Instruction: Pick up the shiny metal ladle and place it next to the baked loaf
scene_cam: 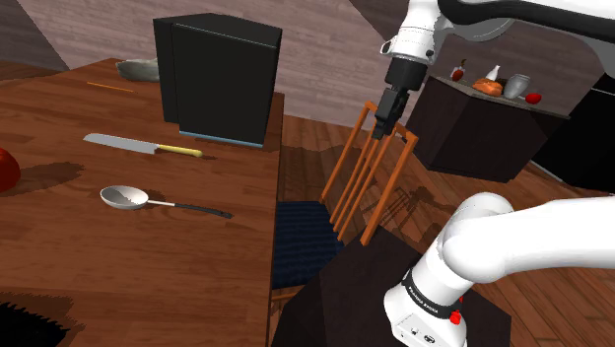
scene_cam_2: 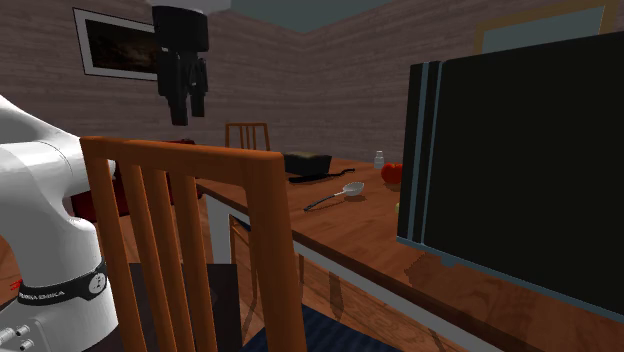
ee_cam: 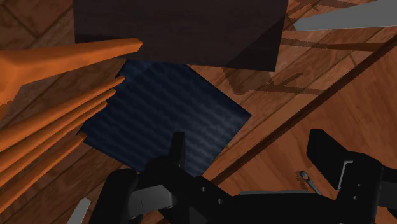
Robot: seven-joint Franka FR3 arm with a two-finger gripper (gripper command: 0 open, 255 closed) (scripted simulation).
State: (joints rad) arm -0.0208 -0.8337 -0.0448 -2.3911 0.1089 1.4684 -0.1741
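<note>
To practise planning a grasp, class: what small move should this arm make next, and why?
Probably carry the open gripper toward the shoulder view's left, over the table. It hangs above the orange chair, well apart from the ladle lying on the wood.

On your wooden desk (scene_cam: 148,266), a tall black box (scene_cam: 222,79) stands upright, with a grey bowl (scene_cam: 138,69) just behind it. A knife (scene_cam: 128,145) with a yellow handle lies flat in front of the box. You see an orange chair (scene_cam: 370,182) with a blue seat (scene_cam: 306,242) standing beside the desk, and a dark cabinet (scene_cam: 473,133) beyond it. A framed picture (scene_cam_2: 115,45) hangs on the wall.
</note>
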